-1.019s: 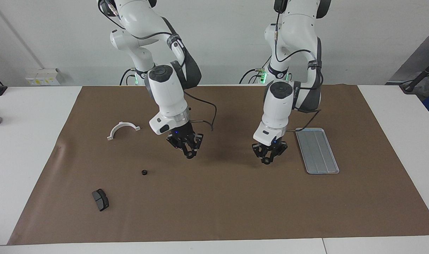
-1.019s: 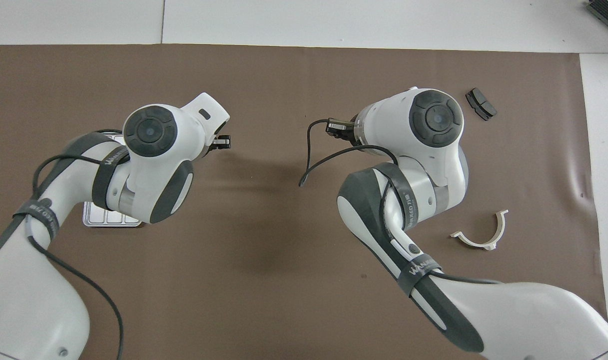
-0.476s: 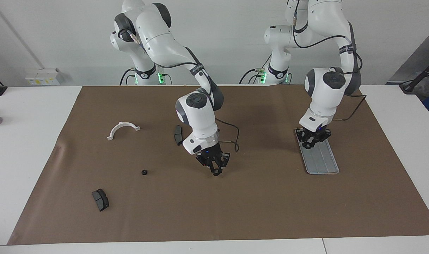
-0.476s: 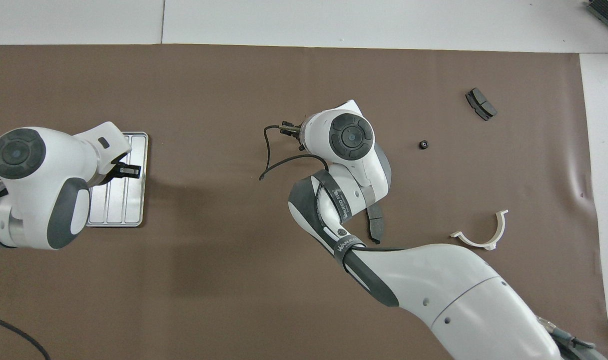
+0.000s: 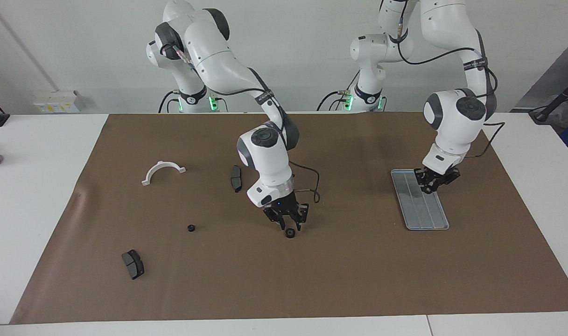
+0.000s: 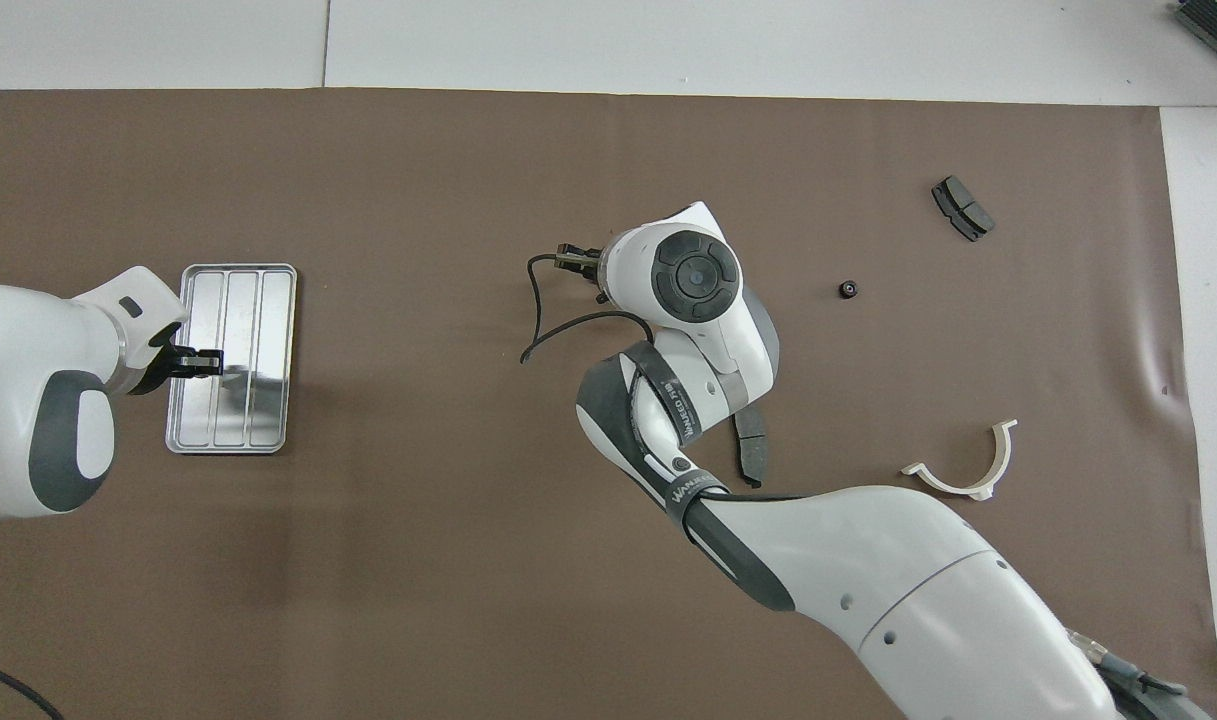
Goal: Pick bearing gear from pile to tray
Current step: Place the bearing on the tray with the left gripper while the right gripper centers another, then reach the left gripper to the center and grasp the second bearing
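A black round gear (image 5: 290, 233) lies on the brown mat in the middle of the table. My right gripper (image 5: 287, 223) hangs just above it, fingers spread to either side; in the overhead view the wrist hides most of the gear. A second small gear (image 5: 191, 228) (image 6: 848, 289) lies toward the right arm's end. The silver grooved tray (image 5: 426, 219) (image 6: 230, 440) lies toward the left arm's end. My left gripper (image 5: 434, 183) (image 6: 200, 360) is low over the tray's middle. I see no gear in the tray.
A dark grey pad (image 5: 236, 178) (image 6: 751, 450) lies beside the right wrist, nearer the robots. Another pad (image 5: 133, 264) (image 6: 962, 207) lies farthest from the robots at the right arm's end. A white half-ring bracket (image 5: 163, 171) (image 6: 963, 470) lies nearer the robots.
My right gripper's fingers have spread, and the gear now shows on the mat under them. My left gripper has moved across the tray toward the left arm's end of the table.
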